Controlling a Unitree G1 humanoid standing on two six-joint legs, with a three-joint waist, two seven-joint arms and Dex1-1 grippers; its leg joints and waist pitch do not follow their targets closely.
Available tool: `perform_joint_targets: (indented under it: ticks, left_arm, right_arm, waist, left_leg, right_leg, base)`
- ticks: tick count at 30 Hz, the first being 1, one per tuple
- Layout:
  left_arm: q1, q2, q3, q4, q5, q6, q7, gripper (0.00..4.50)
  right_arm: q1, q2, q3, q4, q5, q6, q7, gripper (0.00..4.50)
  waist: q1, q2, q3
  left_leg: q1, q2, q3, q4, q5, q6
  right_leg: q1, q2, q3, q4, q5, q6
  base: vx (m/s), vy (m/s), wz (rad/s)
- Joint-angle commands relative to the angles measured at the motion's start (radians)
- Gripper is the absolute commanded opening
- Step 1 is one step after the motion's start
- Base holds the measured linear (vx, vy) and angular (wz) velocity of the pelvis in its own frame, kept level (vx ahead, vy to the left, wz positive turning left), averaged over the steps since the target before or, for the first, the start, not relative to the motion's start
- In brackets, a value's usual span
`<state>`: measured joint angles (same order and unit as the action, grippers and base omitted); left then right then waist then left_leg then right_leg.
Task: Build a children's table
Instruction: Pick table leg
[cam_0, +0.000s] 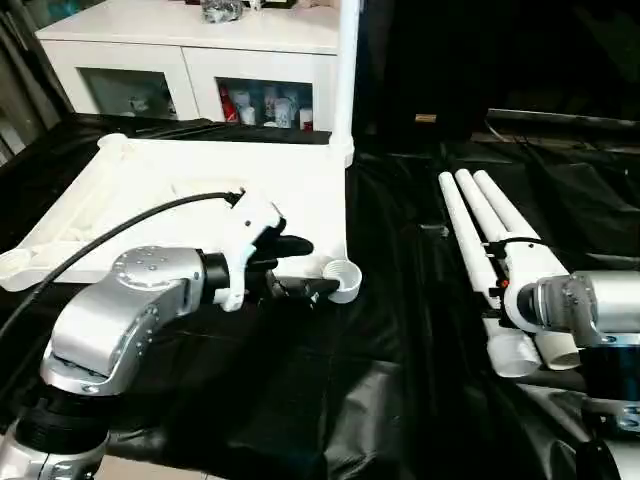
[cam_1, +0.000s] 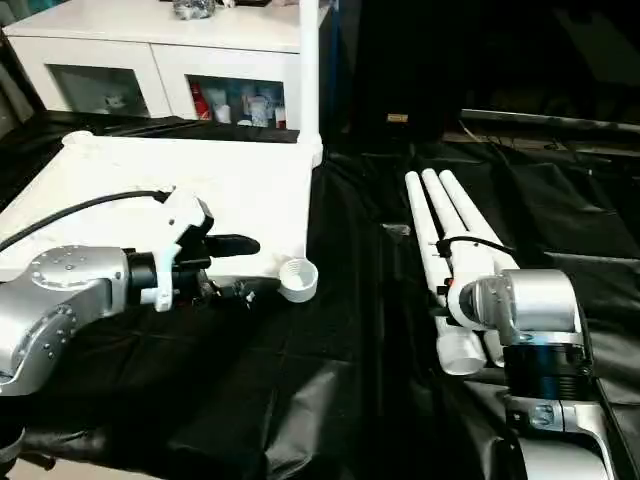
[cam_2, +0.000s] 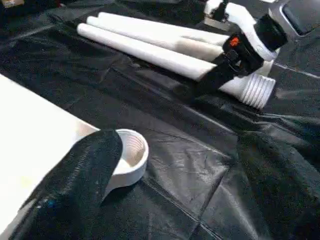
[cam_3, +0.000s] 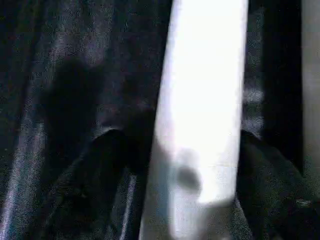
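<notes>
The white tabletop (cam_0: 200, 190) lies underside up on the black cloth, with one leg (cam_0: 346, 70) standing upright in its far right corner socket. My left gripper (cam_0: 315, 267) is at the near rim beside the empty near right socket (cam_0: 343, 281), one finger on top and one below, open around the rim. That socket (cam_2: 131, 150) sits just past my finger (cam_2: 85, 175) in the left wrist view. Three loose legs (cam_0: 480, 220) lie side by side on the right. My right gripper (cam_2: 216, 80) is down on them, its fingers hugging one leg (cam_3: 200, 100).
A white cabinet (cam_0: 190, 55) with glass doors stands behind the tabletop. Wrinkled black cloth (cam_0: 400, 330) covers the work surface between the tabletop and the legs. A black cable (cam_0: 110, 235) runs over my left forearm.
</notes>
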<state>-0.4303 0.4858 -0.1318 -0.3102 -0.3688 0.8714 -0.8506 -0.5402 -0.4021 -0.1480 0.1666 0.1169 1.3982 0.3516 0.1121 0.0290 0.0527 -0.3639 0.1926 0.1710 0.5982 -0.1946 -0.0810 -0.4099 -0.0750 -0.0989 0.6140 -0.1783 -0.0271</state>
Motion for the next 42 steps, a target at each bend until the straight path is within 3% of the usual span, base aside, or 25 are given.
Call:
perform_joint_targets:
  ticks: [1,4,5,9,10,14,16,17,24,27,30,31,33,35,37,39,40,42]
  left_arm:
    - [-0.007,0.012,-0.008,-0.026,-0.008,0.010,-0.009,4.50]
    - [-0.003,0.024,-0.012,-0.033,-0.016,0.011,-0.022,4.50]
    - [0.003,0.036,-0.013,-0.041,-0.035,0.013,-0.044,4.50]
    - [0.013,0.047,-0.012,-0.055,-0.050,0.012,-0.055,4.13]
    - [0.012,0.047,-0.012,-0.052,-0.050,0.011,-0.052,4.10]
    - [0.010,0.050,-0.011,-0.048,-0.054,0.010,-0.051,3.66]
    - [0.010,0.053,-0.012,-0.048,-0.060,0.010,-0.050,3.66]
    - [0.011,0.056,-0.012,-0.049,-0.065,0.009,-0.049,3.38]
    - [-0.001,0.046,-0.009,-0.019,-0.047,-0.009,-0.027,2.81]
    - [-0.030,0.006,0.015,0.035,-0.018,-0.015,0.053,2.81]
    - [-0.052,-0.019,0.032,0.075,-0.014,-0.023,0.088,2.81]
    - [-0.064,-0.037,0.044,0.091,-0.022,-0.022,0.102,2.99]
    - [-0.091,-0.080,0.078,0.121,-0.047,0.003,0.138,3.18]
    - [-0.125,-0.139,0.124,0.155,-0.088,0.023,0.175,3.43]
    - [-0.169,-0.206,0.179,0.198,-0.131,0.037,0.228,3.56]
    - [-0.204,-0.258,0.224,0.230,-0.179,0.049,0.257,3.75]
    - [-0.227,-0.286,0.249,0.252,-0.210,0.057,0.273,3.75]
    - [-0.242,-0.303,0.266,0.267,-0.227,0.061,0.283,4.04]
  right_arm:
    - [0.012,0.006,-0.013,-0.024,0.014,0.016,-0.005,3.06]
    - [0.017,0.010,-0.017,-0.024,0.017,0.027,-0.008,2.89]
    - [0.021,0.010,-0.017,-0.018,0.018,0.020,-0.012,2.64]
    - [0.024,0.014,-0.025,-0.007,0.017,0.010,-0.022,2.50]
    - [0.023,0.016,-0.027,-0.006,0.017,0.009,-0.024,2.23]
    - [0.023,0.025,-0.036,0.001,0.016,-0.001,-0.038,1.94]
    - [0.023,0.032,-0.046,0.002,0.019,-0.004,-0.046,1.94]
    - [0.022,0.038,-0.057,0.002,0.019,-0.009,-0.054,1.88]
    - [0.003,0.068,-0.127,0.021,0.026,-0.038,-0.082,1.86]
    - [-0.031,0.102,-0.190,0.015,0.063,-0.080,-0.085,1.86]
    - [-0.057,0.133,-0.235,0.003,0.107,-0.121,-0.065,1.86]
    - [-0.067,0.149,-0.254,-0.004,0.134,-0.151,-0.048,1.86]
    - [-0.080,0.174,-0.273,-0.022,0.178,-0.231,-0.011,1.86]
    - [-0.070,0.208,-0.280,-0.067,0.231,-0.394,0.064,1.86]
    - [-0.056,0.226,-0.266,-0.106,0.270,-0.492,0.145,1.86]
    - [-0.051,0.237,-0.262,-0.130,0.306,-0.484,0.188,1.86]
    - [-0.045,0.244,-0.260,-0.150,0.332,-0.487,0.223,1.86]
    - [-0.040,0.248,-0.258,-0.163,0.347,-0.489,0.244,1.86]
  waist:
    - [0.003,-0.014,-0.070]
    - [0.003,-0.014,-0.069]
    - [0.004,-0.013,-0.070]
    - [0.002,-0.011,-0.068]
    - [0.002,-0.011,-0.068]
    - [0.002,-0.011,-0.066]
    - [0.001,-0.011,-0.065]
    - [0.001,-0.011,-0.065]
    - [-0.001,-0.008,-0.065]
    - [-0.002,0.000,-0.068]
    - [-0.001,-0.002,-0.069]
    - [-0.001,-0.002,-0.070]
    - [0.000,0.000,-0.072]
    - [0.003,-0.006,-0.074]
    - [0.004,-0.006,-0.076]
    - [0.006,-0.010,-0.077]
    - [0.006,-0.019,-0.076]
    - [0.010,-0.017,-0.076]
  left_leg:
    - [0.004,0.022,-0.005,-0.060,-0.058,-0.001]
    - [0.003,0.021,-0.005,-0.060,-0.060,-0.003]
    - [0.004,0.022,-0.005,-0.060,-0.060,-0.004]
    - [0.006,0.021,-0.005,-0.061,-0.078,-0.010]
    - [0.006,0.021,-0.005,-0.061,-0.080,-0.011]
    - [0.008,0.020,-0.006,-0.063,-0.099,-0.015]
    - [0.010,0.019,-0.005,-0.064,-0.109,-0.018]
    - [0.012,0.019,-0.005,-0.064,-0.111,-0.019]
    - [0.014,0.018,-0.007,-0.066,-0.129,-0.025]
    - [0.016,0.016,-0.007,-0.065,-0.134,-0.025]
    - [0.016,0.015,-0.008,-0.065,-0.135,-0.020]
    - [0.014,0.016,-0.008,-0.065,-0.130,-0.019]
    - [0.014,0.017,-0.006,-0.062,-0.126,-0.012]
    - [0.011,0.020,-0.006,-0.062,-0.116,-0.002]
    - [0.009,0.022,-0.006,-0.060,-0.098,0.010]
    - [0.006,0.021,-0.005,-0.058,-0.067,0.030]
    - [0.004,0.019,-0.003,-0.057,-0.055,0.042]
    - [0.001,0.021,-0.006,-0.057,-0.042,0.055]
  right_leg:
    - [0.064,-0.062,0.057,-0.074,-0.243,-0.115]
    - [0.065,-0.061,0.057,-0.074,-0.251,-0.110]
    - [0.064,-0.063,0.057,-0.074,-0.252,-0.109]
    - [0.062,-0.060,0.056,-0.077,-0.267,-0.110]
    - [0.063,-0.061,0.056,-0.076,-0.269,-0.109]
    - [0.063,-0.061,0.056,-0.082,-0.305,-0.093]
    - [0.061,-0.062,0.056,-0.085,-0.330,-0.085]
    - [0.062,-0.062,0.055,-0.086,-0.335,-0.081]
    - [0.063,-0.060,0.053,-0.087,-0.342,-0.075]
    - [0.062,-0.058,0.053,-0.088,-0.339,-0.070]
    - [0.063,-0.058,0.051,-0.089,-0.334,-0.069]
    - [0.064,-0.059,0.051,-0.087,-0.328,-0.071]
    - [0.063,-0.060,0.050,-0.086,-0.304,-0.083]
    - [0.065,-0.063,0.051,-0.082,-0.276,-0.096]
    - [0.066,-0.064,0.052,-0.076,-0.235,-0.114]
    - [0.068,-0.061,0.052,-0.072,-0.188,-0.134]
    - [0.071,-0.061,0.053,-0.071,-0.172,-0.144]
    - [0.072,-0.064,0.051,-0.071,-0.188,-0.149]
  base:
    - [0.000,0.000,0.00]
    - [0.000,0.000,0.00]
    - [0.000,0.000,0.00]
    - [0.000,0.000,0.00]
    - [0.000,0.000,0.00]
    - [0.000,0.000,0.00]
    - [0.000,0.000,0.00]
    - [0.000,0.000,0.00]
    - [0.000,0.000,0.00]
    - [0.000,0.000,0.00]
    - [0.000,0.000,0.00]
    - [0.000,0.000,0.00]
    - [0.000,0.000,0.00]
    - [0.000,0.000,0.00]
    - [0.000,0.000,0.00]
    - [0.000,0.000,0.00]
    - [0.000,0.000,0.00]
    - [0.000,0.000,0.00]
